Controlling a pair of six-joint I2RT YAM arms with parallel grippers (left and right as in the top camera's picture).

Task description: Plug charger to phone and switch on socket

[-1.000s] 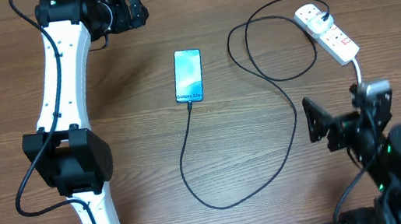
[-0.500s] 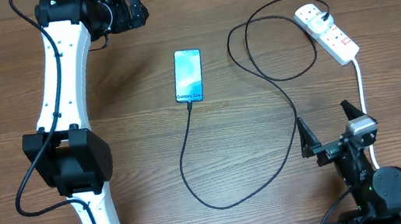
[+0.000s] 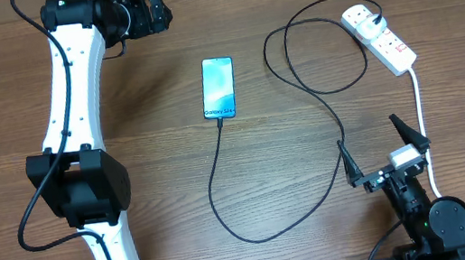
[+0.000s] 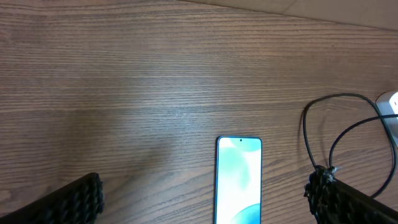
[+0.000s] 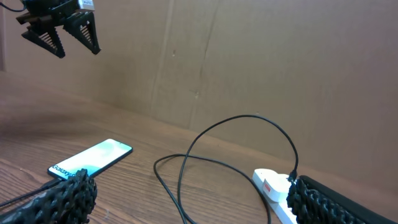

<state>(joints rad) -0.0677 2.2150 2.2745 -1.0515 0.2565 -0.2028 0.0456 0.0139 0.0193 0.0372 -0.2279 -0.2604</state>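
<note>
The phone (image 3: 218,87) lies flat mid-table with its screen lit teal. The charger (image 3: 343,137), a thin black cable, meets the phone's near short edge, loops toward the front and runs up to the socket (image 3: 381,36), a white strip at the far right. My left gripper (image 3: 166,12) hangs open at the far left, apart from everything. In the left wrist view the phone (image 4: 238,180) sits between the wide fingers of that gripper (image 4: 208,193), well below them. My right gripper (image 3: 368,136) stands open near the front right, beside the cable. In the right wrist view this gripper (image 5: 189,186) faces the phone (image 5: 92,159), cable (image 5: 186,155) and socket (image 5: 272,185).
The socket's thick white cord (image 3: 419,113) runs down the right side past my right arm. A brown cardboard wall (image 5: 261,62) closes off the far edge of the table. The left arm's white links (image 3: 73,98) stretch along the left side.
My right arm has drawn back toward the front edge and its gripper has tipped up, still open. The left arm, phone, cable and socket have not moved.
</note>
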